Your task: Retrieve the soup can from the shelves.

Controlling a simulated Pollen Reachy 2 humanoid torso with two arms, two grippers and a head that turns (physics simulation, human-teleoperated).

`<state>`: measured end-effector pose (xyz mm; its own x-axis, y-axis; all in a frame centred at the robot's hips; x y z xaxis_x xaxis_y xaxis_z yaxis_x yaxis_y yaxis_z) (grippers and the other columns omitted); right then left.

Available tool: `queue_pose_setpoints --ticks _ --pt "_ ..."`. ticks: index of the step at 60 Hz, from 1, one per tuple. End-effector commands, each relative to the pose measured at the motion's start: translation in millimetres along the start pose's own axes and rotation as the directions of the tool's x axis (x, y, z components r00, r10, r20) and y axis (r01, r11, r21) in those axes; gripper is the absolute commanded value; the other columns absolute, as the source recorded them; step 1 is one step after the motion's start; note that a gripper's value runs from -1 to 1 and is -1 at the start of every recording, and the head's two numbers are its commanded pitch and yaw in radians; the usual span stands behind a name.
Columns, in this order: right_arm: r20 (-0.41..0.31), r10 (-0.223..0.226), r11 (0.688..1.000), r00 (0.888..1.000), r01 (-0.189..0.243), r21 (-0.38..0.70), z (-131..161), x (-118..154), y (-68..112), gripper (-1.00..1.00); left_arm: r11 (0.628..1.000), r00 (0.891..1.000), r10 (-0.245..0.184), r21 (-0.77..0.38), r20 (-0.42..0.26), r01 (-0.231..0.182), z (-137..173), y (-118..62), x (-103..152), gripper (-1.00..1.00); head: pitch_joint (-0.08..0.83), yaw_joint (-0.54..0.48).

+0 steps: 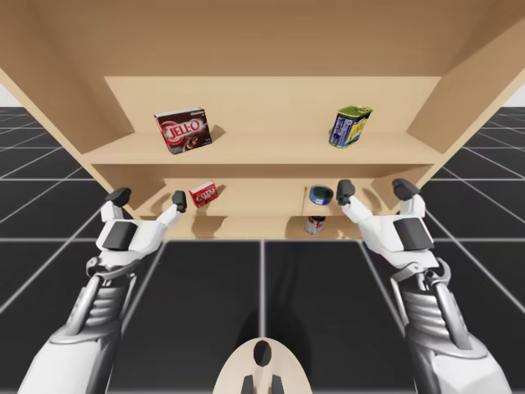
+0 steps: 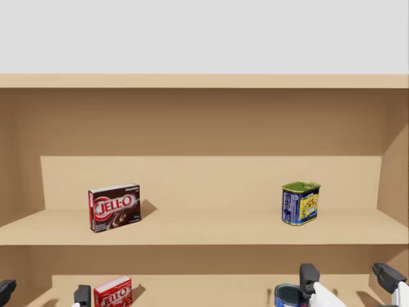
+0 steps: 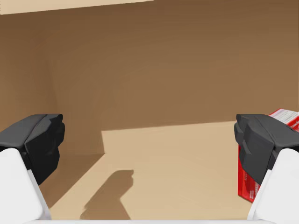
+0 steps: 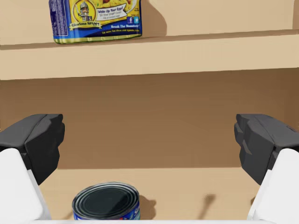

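- Soup can (image 4: 106, 201) is on the shelf below the short blue can, over on my right-hand side. It's a round can, standing upright, with a red-and-white label.
- My right gripper (image 1: 374, 190) is level with the blue can's shelf and its fingers are spread wide, holding nothing. In the right wrist view the blue can sits ahead of it, inside the span of the fingers but closer to one of them, and not touching either.
- In the high view there's a small reddish-dark patch (image 1: 314, 224) at the shelf's front edge, right under the blue can. That's the soup can.
- My left gripper (image 1: 149, 197) is spread wide too, holding nothing, at the left end of the same shelf.
- A small red box (image 1: 203, 194) stands just beside its inner finger, partly hidden behind it in the left wrist view.
- On the upper shelf (image 1: 262, 152) there's a dark brown box (image 1: 183, 132) on the left and a blue-and-yellow tin (image 1: 349, 126) on the right, well apart. The tin is more or less above the soup can.
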<state>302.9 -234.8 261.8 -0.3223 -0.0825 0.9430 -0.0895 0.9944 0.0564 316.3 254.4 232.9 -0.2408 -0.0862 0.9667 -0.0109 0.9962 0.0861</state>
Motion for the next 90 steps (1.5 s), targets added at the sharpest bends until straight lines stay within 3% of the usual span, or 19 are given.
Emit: queue_pose_setpoints --ticks 1,10,36,54,68,79,84,89,90 --pt "0.009 -0.016 0.999 1.0 0.016 -0.039 2.5 -0.6 3.9 -1.0 1.0 1.0 -0.006 0.002 0.008 0.006 1.0 -0.2 0.1 -1.0 -0.003 -0.01" --pt "-0.004 -0.023 1.0 1.0 0.022 -0.013 0.6 2.2 2.0 -1.0 1.0 1.0 -0.005 0.004 0.009 0.005 1.0 0.2 0.3 -1.0 0.036 -0.01" --pt "-0.015 -0.009 1.0 1.0 0.008 -0.012 -1.6 -2.3 2.3 -1.0 1.0 1.0 -0.009 0.001 0.011 0.009 0.8 -0.1 0.6 -1.0 0.343 -0.04" --pt "-0.011 0.008 1.0 1.0 -0.008 -0.015 -1.9 -2.8 1.6 -1.0 1.0 1.0 -0.008 -0.001 0.013 0.008 0.4 0.0 0.8 -1.0 0.52 -0.2" --pt "-0.015 0.007 1.0 1.0 -0.007 -0.007 -1.0 -2.2 3.7 -1.0 1.0 1.0 -0.004 -0.002 0.015 0.004 0.4 -1.0 1.3 -1.0 0.582 -0.26" --pt "-0.043 -0.012 1.0 0.999 0.012 -0.003 16.2 20.3 14.4 -1.0 1.0 1.0 -0.002 0.001 0.012 0.002 0.4 -1.1 1.1 -1.0 0.581 -0.24" --pt "-0.084 -0.065 0.997 0.994 0.069 0.041 35.9 35.7 23.5 -1.0 1.0 1.0 0.0 0.003 0.009 0.0 0.5 -0.9 0.9 -1.0 0.578 -0.24" --pt "-0.078 -0.047 0.998 0.996 0.05 0.046 52.7 42.9 31.2 -1.0 1.0 1.0 0.002 0.003 0.008 -0.002 0.6 -0.3 1.0 -1.0 0.581 -0.25" --pt "-0.078 -0.017 0.999 0.997 0.02 0.042 59.9 43.9 34.1 -1.0 1.0 1.0 0.003 0.002 0.008 -0.003 0.6 -0.1 0.9 -1.0 0.582 -0.26"
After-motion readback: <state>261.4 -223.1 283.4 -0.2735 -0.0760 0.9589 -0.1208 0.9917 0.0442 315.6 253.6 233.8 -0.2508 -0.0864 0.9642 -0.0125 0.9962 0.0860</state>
